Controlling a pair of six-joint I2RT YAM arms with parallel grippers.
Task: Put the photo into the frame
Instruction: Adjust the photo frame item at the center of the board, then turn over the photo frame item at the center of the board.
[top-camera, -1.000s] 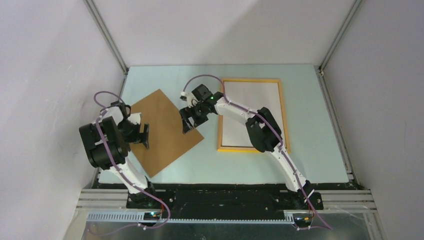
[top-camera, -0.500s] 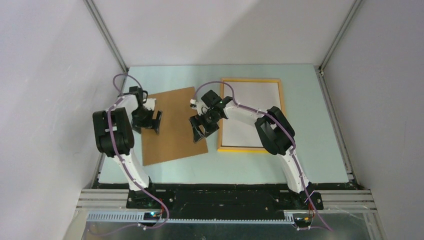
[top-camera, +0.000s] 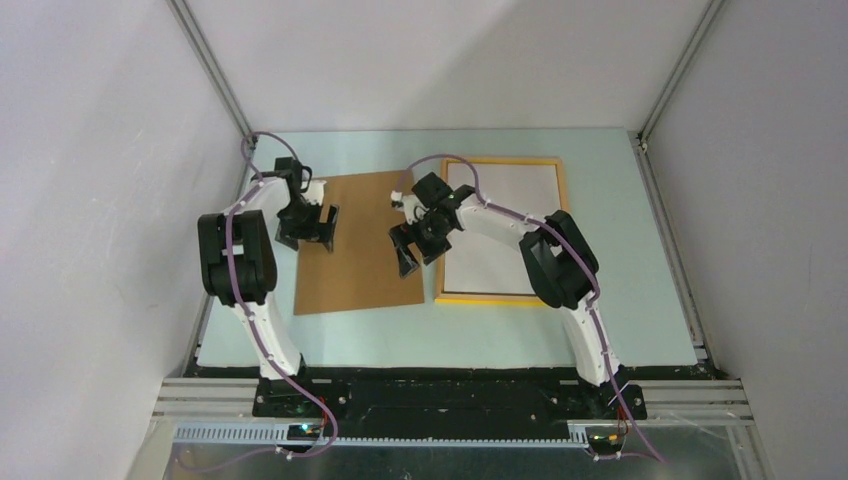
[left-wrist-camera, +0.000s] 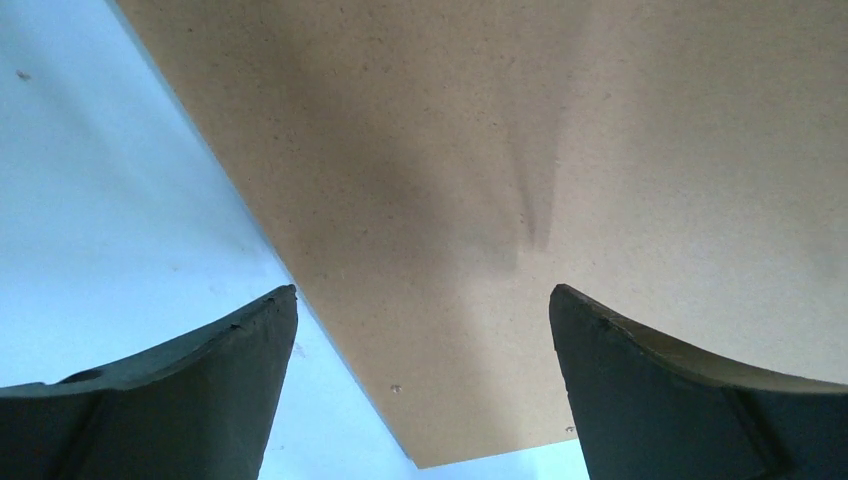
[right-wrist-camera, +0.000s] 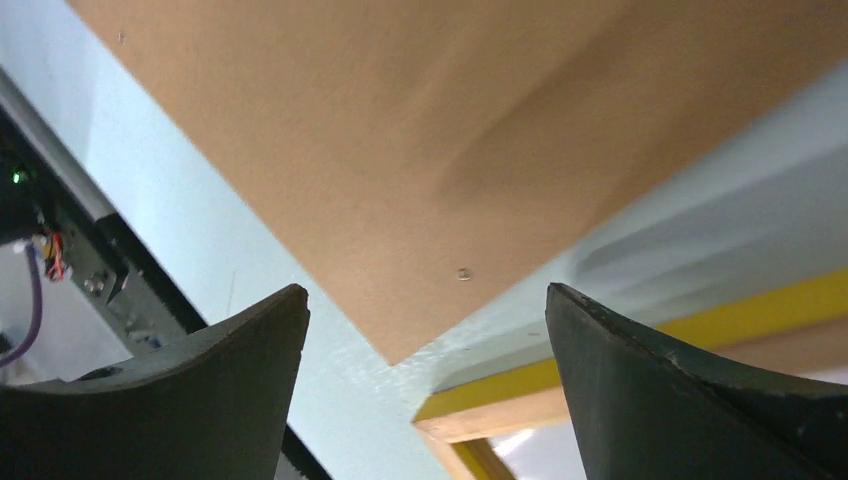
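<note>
The plain brown backing board (top-camera: 355, 240) lies flat on the table, just left of the frame (top-camera: 480, 298). The frame has thin yellow-orange edges and a white inside. The dark landscape photo shows in no view. My left gripper (top-camera: 322, 228) is open over the board's left edge; the left wrist view shows the board (left-wrist-camera: 500, 150) and its corner between the fingers (left-wrist-camera: 200, 390). My right gripper (top-camera: 412, 252) is open over the board's right edge. The right wrist view shows the board's corner (right-wrist-camera: 400, 150) and the frame's corner (right-wrist-camera: 520, 395), a narrow gap apart.
The pale blue table (top-camera: 620, 330) is walled by white panels at the back and both sides. A black rail (right-wrist-camera: 70, 200) runs along the near edge.
The brown board has turned from lying diagonally to lying roughly square, closer to the frame. My left gripper moved away and rightward; my right gripper moved right and nearer. Both stayed open.
</note>
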